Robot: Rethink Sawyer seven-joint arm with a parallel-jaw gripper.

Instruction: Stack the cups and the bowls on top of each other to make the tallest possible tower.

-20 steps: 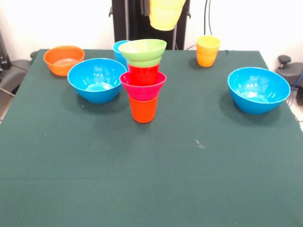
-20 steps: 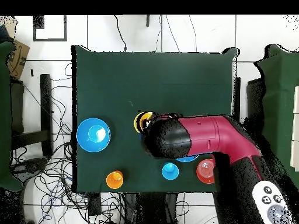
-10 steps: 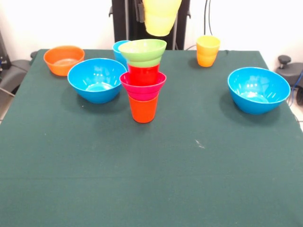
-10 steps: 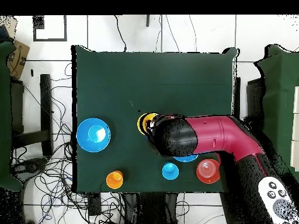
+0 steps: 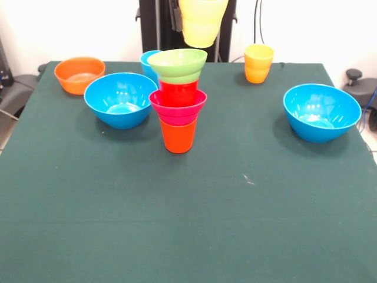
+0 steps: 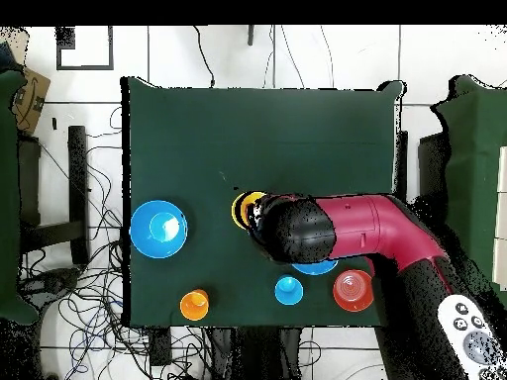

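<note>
Gripper state closed, pale yellow cup [image 5: 202, 23] aloft above the tower [image 5: 178, 100].

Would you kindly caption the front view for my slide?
Pale yellow cup hangs above a four-piece tower topped by a lime-green bowl.

glossy red arm [image 6: 371, 226], rounded black wrist housing [image 6: 294, 233], black pedestal [image 5: 154, 26]

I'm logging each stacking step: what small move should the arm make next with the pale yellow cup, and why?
Probably a slow, straight descent. The pale yellow cup hangs clear above the tower, nearly over the lime-green bowl that tops it, so lowering should seat it there. A slight leftward correction in the front view may help.
</note>
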